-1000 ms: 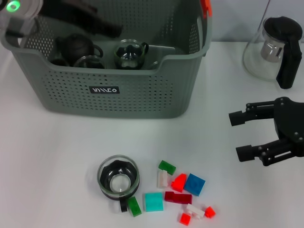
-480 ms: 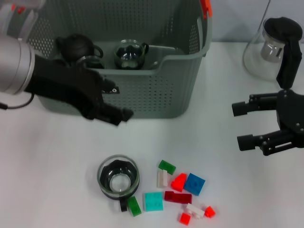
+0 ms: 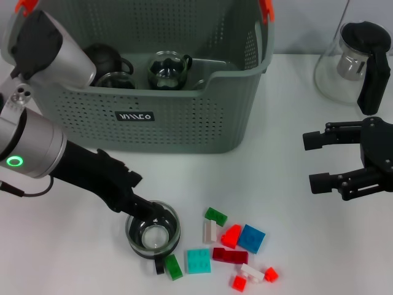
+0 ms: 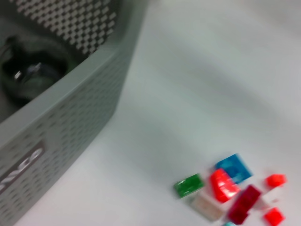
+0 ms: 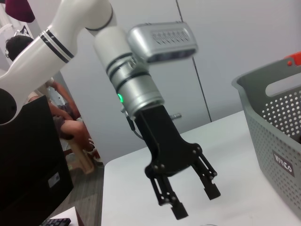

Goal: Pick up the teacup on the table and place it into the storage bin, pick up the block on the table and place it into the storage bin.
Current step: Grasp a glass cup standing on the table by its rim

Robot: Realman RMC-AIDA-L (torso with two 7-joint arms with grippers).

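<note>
The teacup [image 3: 154, 233], clear glass with a black insert, stands on the white table near the front. My left gripper [image 3: 146, 212] is coming down above its far-left rim. The right wrist view shows this left gripper [image 5: 193, 202] open with nothing between its fingers. Several coloured blocks [image 3: 234, 243] lie in a loose pile just right of the cup, and they also show in the left wrist view as blocks [image 4: 228, 188]. The grey-green storage bin [image 3: 184, 126] stands behind them. My right gripper [image 3: 314, 163] hovers open at the right, away from everything.
A glass pitcher [image 3: 353, 61] with a black handle stands at the back right. Inside the bin sit a black teapot [image 3: 101, 58] and a glass cup [image 3: 167, 69]. The bin wall [image 4: 70, 108] lies close to the left wrist camera.
My left arm has swung from over the bin, forward and down, to above the teacup. The right gripper has barely moved.
</note>
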